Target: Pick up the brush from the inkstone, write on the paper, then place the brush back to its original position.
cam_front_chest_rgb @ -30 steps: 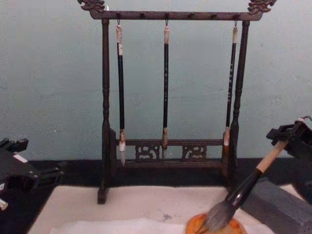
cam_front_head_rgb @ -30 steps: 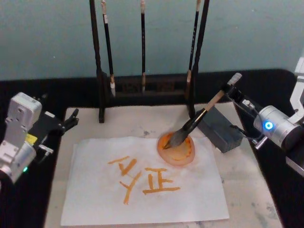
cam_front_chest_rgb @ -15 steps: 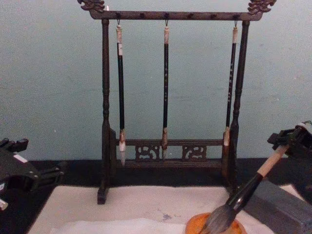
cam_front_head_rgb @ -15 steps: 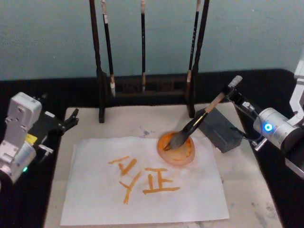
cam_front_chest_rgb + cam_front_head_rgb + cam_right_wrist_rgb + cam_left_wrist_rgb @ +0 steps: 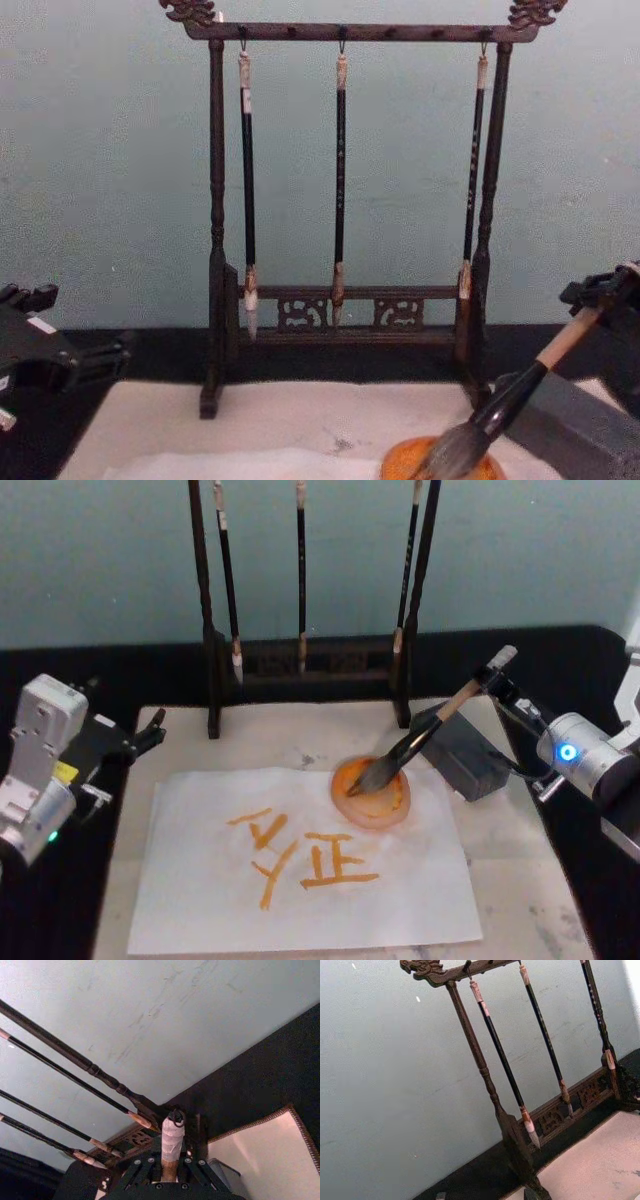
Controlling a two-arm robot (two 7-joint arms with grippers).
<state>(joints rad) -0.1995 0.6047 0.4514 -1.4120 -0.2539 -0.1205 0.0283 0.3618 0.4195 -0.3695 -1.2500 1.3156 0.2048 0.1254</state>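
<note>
One change: the brush [image 5: 420, 736] has tilted lower toward the inkstone [image 5: 465, 760], tuft in the orange dish [image 5: 386, 809]. Right tool [image 5: 493, 680] clamps its handle; left tool [image 5: 148, 732] idles aside

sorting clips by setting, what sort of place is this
Probably a calligraphy desk in a robot lab: a wooden rack of hanging brushes, paper with orange strokes on a mat, and the right end effector holding a big brush on an orange dish.

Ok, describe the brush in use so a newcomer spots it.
From the dark rack at the back, find the orange dish before its right post. The brush leans tuft-down in it, held by the right gripper. Unlike the three thin hanging brushes, it's thick and bushy-tipped.
</note>
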